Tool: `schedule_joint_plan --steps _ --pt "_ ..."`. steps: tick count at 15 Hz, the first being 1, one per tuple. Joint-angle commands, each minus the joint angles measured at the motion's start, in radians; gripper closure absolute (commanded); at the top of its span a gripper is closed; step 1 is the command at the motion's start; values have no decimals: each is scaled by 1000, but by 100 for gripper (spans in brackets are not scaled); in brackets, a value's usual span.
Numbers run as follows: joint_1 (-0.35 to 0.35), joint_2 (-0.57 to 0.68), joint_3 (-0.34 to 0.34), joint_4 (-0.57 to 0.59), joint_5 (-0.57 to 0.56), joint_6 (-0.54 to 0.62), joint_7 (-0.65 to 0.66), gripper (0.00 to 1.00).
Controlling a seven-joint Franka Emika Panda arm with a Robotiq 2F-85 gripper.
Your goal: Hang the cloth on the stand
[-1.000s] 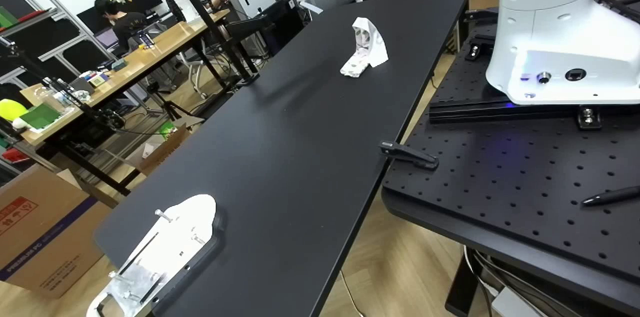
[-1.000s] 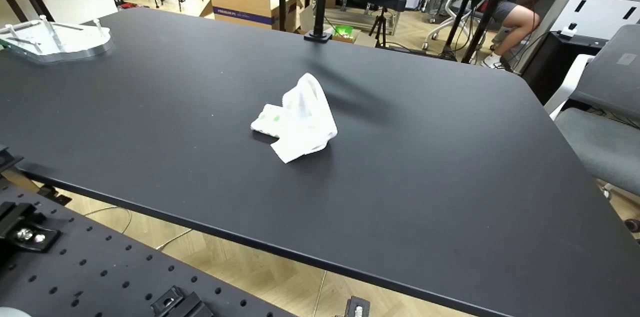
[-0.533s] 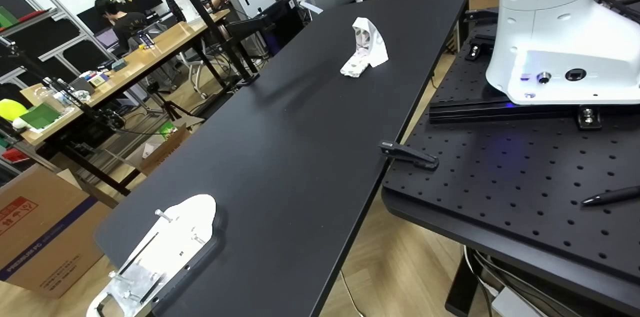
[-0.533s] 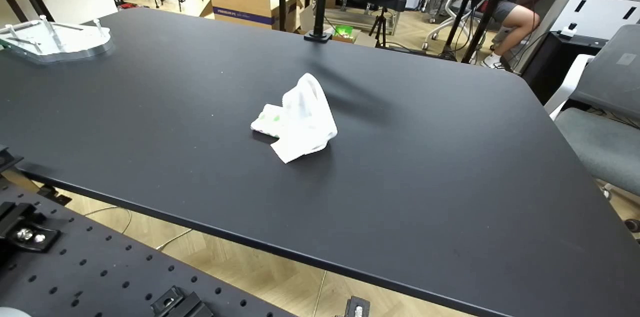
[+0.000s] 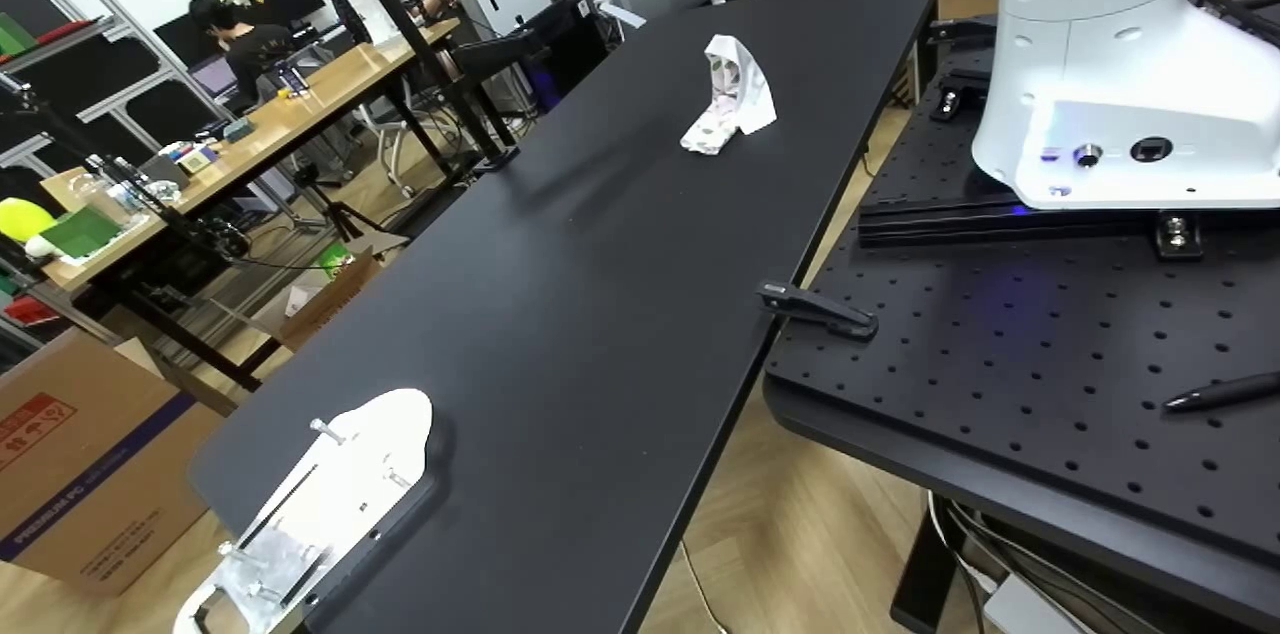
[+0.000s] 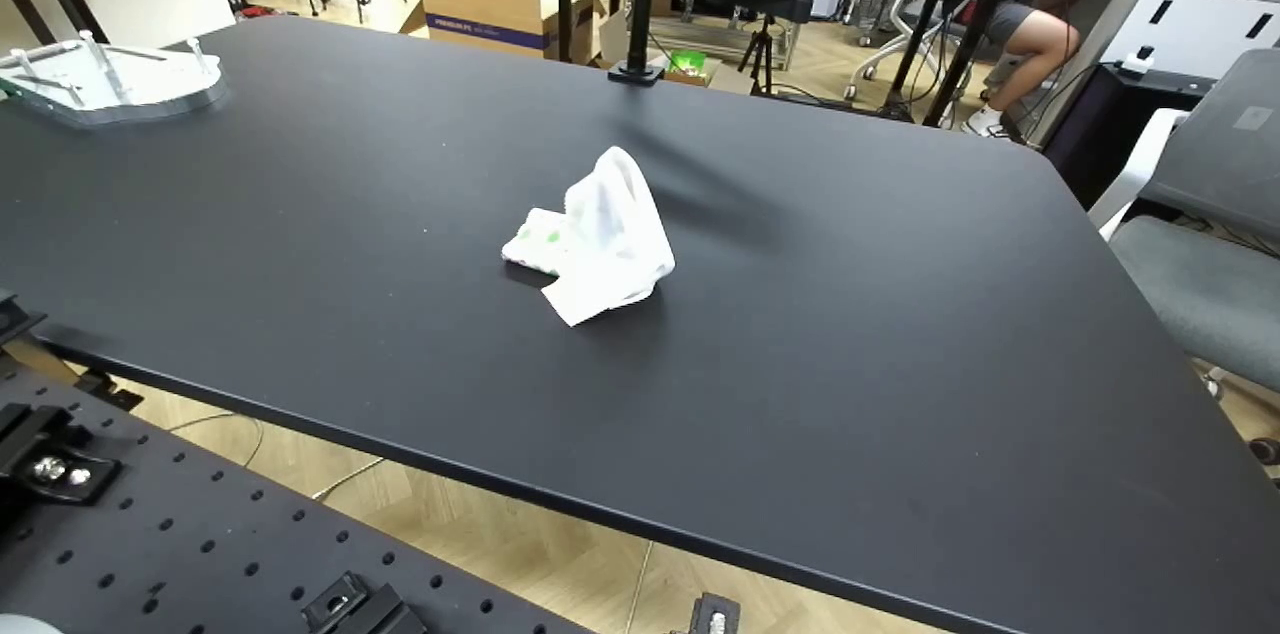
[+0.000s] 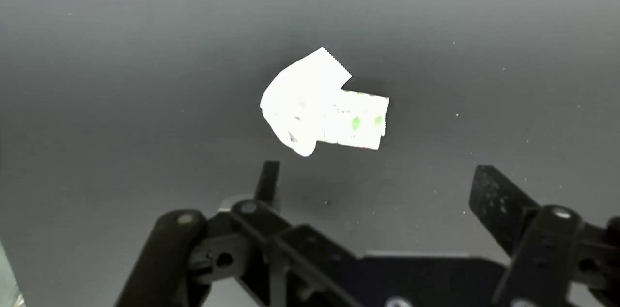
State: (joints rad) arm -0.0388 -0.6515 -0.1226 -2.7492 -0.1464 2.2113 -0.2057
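The white cloth with green and pink spots lies crumpled on the black table, one part standing up in a peak. It shows in both exterior views point(image 5: 745, 94) point(image 6: 615, 234) and in the wrist view point(image 7: 310, 99). A white plate with several upright pegs point(image 5: 350, 464), possibly the stand, lies at the table's far end from the cloth; it also shows in an exterior view point(image 6: 150, 79). My gripper point(image 7: 377, 167) is open and empty in the wrist view. The cloth appears beyond the fingertips, nearer the left finger, untouched. The gripper is out of both exterior views.
The black table point(image 5: 560, 294) spans between cloth and plate. A black clamp point(image 5: 818, 309) sits at the edge of the perforated mounting board point(image 5: 1000, 344), beside the white arm base point(image 5: 1120, 114). A black post point(image 6: 640, 24) rises at the table's edge. A grey chair point(image 6: 1210, 174) stands close by.
The lower part of the arm seems to have turned very slightly. The cloth and the pegged plate have not moved.
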Motion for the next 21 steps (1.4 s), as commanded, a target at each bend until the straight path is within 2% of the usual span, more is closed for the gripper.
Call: schedule_joint_plan --steps 1,2,6,8,14,21 --pt "-6 122 -69 11 37 16 -87 0" --pt "-11 62 -33 -7 22 12 -57 0" --pt "-17 124 -54 -3 36 19 -82 0" --pt "-26 150 -51 -6 25 63 -70 0" --pt "-65 330 -59 -5 2 285 -69 0" --pt "-86 547 -52 33 -8 416 -60 0"
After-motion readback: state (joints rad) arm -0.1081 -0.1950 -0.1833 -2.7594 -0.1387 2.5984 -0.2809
